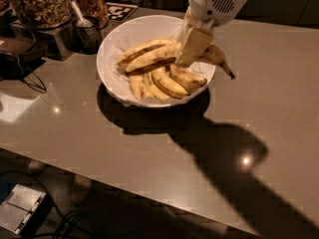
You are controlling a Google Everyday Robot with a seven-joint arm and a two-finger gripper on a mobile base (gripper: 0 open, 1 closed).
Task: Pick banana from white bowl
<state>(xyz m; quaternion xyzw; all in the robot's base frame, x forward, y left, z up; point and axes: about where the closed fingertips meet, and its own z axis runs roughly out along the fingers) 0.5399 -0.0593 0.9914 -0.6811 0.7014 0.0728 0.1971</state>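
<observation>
The white bowl (107,59) stands at the back middle of the grey table, lined with crinkled paper and holding several yellow, brown-blotched bananas (149,59). My gripper (193,45) hangs over the bowl's right side, its pale fingers pointing down. It is shut on one banana (217,57), held just above the bowl's right rim. That banana sticks out to the right of the fingers, with its dark stem tip pointing down and right past the rim. Its left end is hidden behind the fingers.
Jars of nuts (40,4) and a metal cup with a scoop (87,32) stand at the back left beside the bowl. A black-and-white tag (122,11) lies behind them. A dark cable (25,78) lies at the left. The table's front edge runs diagonally across the lower left.
</observation>
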